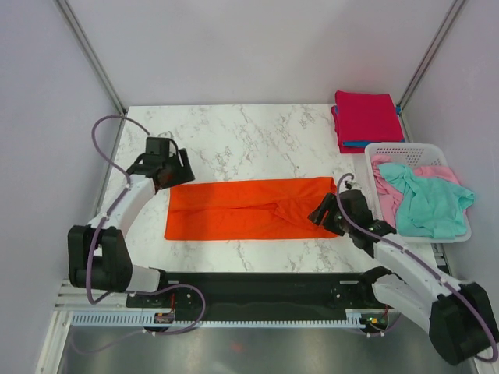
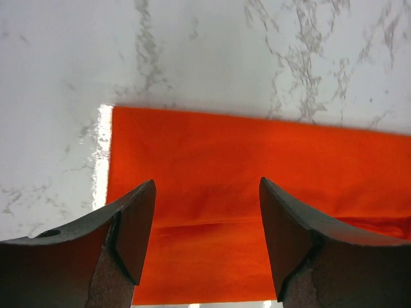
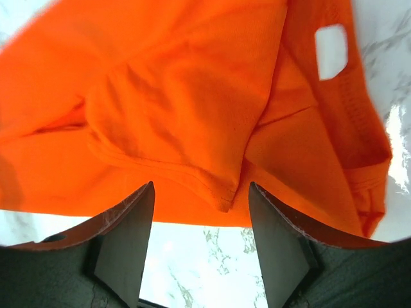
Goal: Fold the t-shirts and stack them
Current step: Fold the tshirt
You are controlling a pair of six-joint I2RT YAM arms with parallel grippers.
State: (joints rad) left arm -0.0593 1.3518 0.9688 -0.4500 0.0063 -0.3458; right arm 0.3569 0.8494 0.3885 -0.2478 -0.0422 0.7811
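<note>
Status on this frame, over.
Left gripper open over orange shirt, left end. Right gripper open at its right end. Shirt flat, folded lengthwise. Nothing in the way.

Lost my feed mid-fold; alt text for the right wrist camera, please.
A bright orange-red cotton t-shirt lies rumpled on the white marble table, a hemmed sleeve folded over it toward the camera. The right claw stands open above the shirt's near edge, gripping nothing.

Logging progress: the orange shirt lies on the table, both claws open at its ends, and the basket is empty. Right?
No: the basket is not empty. The top view shows a teal shirt and a pink shirt in it. The rest stands: orange shirt on the table, left claw and right claw open at its ends.
</note>
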